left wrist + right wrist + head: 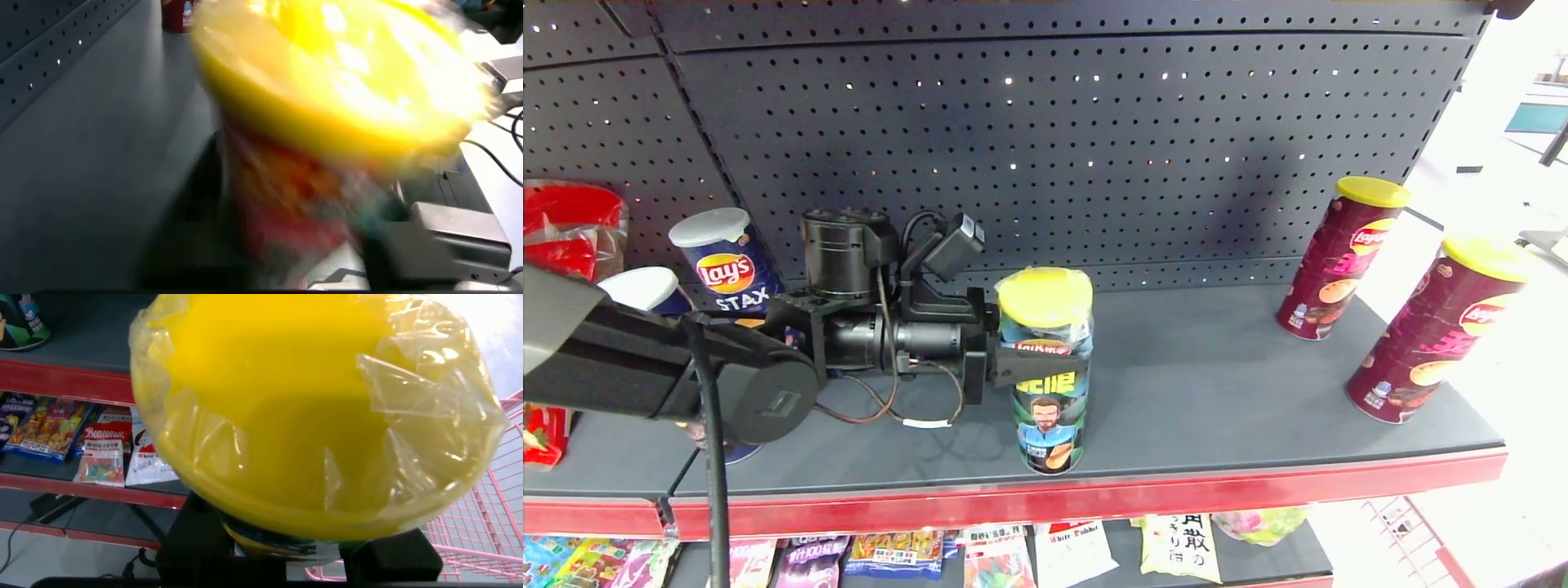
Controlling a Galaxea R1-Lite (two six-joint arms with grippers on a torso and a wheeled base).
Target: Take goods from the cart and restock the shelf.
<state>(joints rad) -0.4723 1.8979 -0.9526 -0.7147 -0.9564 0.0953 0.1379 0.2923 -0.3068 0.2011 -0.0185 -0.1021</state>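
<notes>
A chip can (pixel 1047 425) with a yellow lid and a green and blue label stands upright on the grey shelf (pixel 1217 392), close to its red front edge. My left gripper (pixel 1045 361) is opening around the can's upper half, coming in from the left. The left wrist view has the same can (pixel 327 98) up close and blurred. In the right wrist view a second can (pixel 310 416) with a plastic-wrapped yellow lid sits between black fingers (pixel 196 547); my right gripper (pixel 286 551) is shut on it, below and in front of the shelf.
Two maroon cans (pixel 1339 257) (pixel 1437 327) stand at the shelf's right end. Blue cans (pixel 727 261) and red bags (pixel 564 229) crowd the left. Snack packets (pixel 1013 555) fill the lower shelf. The pink cart (pixel 490 539) is beside the right arm.
</notes>
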